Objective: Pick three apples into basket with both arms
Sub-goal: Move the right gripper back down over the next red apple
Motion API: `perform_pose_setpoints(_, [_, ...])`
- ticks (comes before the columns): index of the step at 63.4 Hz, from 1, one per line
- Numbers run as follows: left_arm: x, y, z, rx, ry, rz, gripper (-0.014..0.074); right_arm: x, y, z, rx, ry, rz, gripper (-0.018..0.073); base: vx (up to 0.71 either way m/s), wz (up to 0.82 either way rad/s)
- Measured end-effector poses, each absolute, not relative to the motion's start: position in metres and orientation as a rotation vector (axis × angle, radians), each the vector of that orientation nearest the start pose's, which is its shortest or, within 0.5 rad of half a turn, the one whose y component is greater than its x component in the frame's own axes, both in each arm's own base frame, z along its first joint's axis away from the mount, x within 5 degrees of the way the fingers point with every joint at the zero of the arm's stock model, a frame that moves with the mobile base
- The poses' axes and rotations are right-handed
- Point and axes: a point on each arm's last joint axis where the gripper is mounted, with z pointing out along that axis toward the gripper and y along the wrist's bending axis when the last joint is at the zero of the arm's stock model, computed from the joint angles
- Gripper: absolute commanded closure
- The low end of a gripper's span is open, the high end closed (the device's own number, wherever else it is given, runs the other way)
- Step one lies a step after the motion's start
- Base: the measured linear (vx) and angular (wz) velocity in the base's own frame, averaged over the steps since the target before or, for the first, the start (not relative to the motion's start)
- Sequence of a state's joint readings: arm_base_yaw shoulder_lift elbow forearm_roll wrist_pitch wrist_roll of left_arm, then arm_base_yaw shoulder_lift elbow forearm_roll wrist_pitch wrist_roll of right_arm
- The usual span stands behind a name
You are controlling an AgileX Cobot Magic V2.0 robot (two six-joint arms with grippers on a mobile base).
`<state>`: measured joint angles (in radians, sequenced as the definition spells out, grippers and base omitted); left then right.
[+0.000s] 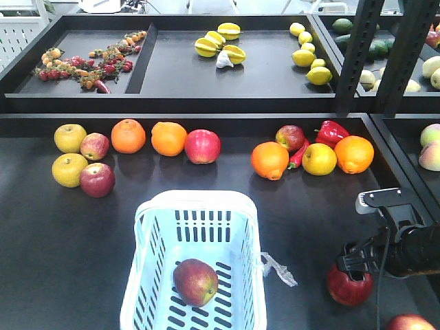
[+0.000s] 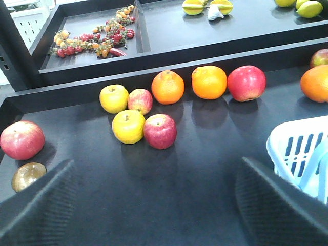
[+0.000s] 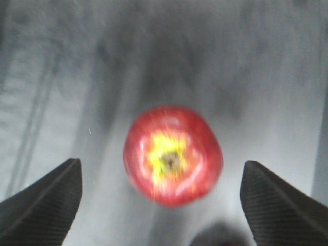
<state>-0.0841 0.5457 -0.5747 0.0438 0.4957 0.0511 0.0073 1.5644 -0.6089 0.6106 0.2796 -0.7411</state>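
A white basket [image 1: 194, 206] stands at the front middle with one red-yellow apple [image 1: 196, 282] in it. My right gripper [image 1: 352, 267] hangs open just over a red apple [image 1: 349, 289] on the dark table to the right of the basket. In the right wrist view that apple [image 3: 172, 155] lies blurred between and a little ahead of the open fingers [image 3: 46, 205]; nothing is held. My left gripper [image 2: 154, 205] is open and empty above the table. A red apple [image 2: 160, 131] and a yellow apple [image 2: 128, 126] lie ahead of it, and the basket [image 2: 302, 154] is at its right.
Oranges [image 1: 128, 135], more apples [image 1: 203, 146], a red pepper [image 1: 331, 130] and a lemon-coloured fruit [image 1: 319, 159] line the back of the table. Another red apple [image 1: 410, 323] lies at the front right corner. A plastic scrap [image 1: 278, 269] lies beside the basket. A raised shelf [image 1: 206, 103] runs behind.
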Motion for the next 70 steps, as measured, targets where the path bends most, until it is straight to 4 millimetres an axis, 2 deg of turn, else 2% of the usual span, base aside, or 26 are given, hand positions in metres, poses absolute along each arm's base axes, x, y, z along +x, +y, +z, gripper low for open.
perform_pose_setpoints(14, [0.109, -0.007, 0.32, 0.155, 1.944, 0.024, 0.0004, 0.259, 0.017, 0.146, -0.299, 2.622, 0.169, -0.0035, 0.0, 0.0])
perform_pose_setpoints(38, [0.109, -0.007, 0.32, 0.155, 1.944, 0.024, 0.0004, 0.265, 0.016, 0.105, -0.28, 2.744, 0.165, -0.0035, 0.0, 0.0])
perform_pose_setpoints(58, [0.109, -0.007, 0.32, 0.155, 1.944, 0.024, 0.0004, 0.28, 0.016, 0.088, -0.252, 2.781, 0.176, -0.0034, 0.0, 0.0])
perform_pose_setpoints(70, [0.109, -0.007, 0.32, 0.155, 1.944, 0.024, 0.0004, 0.281, 0.016, 0.081, -0.251, 2.803, 0.18, 0.0046, 0.0, 0.0])
